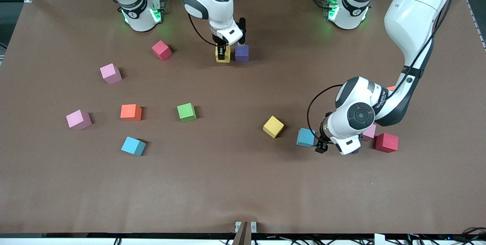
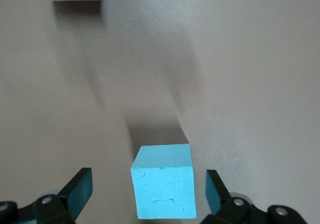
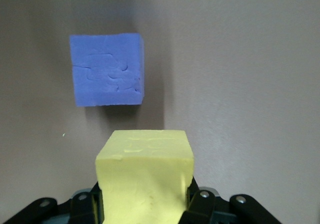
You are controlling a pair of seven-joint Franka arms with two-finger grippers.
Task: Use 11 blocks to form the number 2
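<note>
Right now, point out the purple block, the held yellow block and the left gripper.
purple block (image 1: 242, 52): front view, top face.
yellow block (image 3: 145, 174): right wrist view, front face.
left gripper (image 2: 149, 191): left wrist view, between fingertips.

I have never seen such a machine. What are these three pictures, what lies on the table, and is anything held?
These are two robot arms at a brown table. The big picture looks down from a high camera facing them. The two small pictures come from cameras on the arms' wrists.

Small foam blocks in several colours lie scattered on the table. The job is to lay a number 2 from them; so far only one is in place, near the arms' bases.

The right claw is shut on a yellow block, beside the purple block. That yellow block is still above the table.

The left claw is open around a blue block, not gripping it. Another yellow block lies beside that one.
</note>
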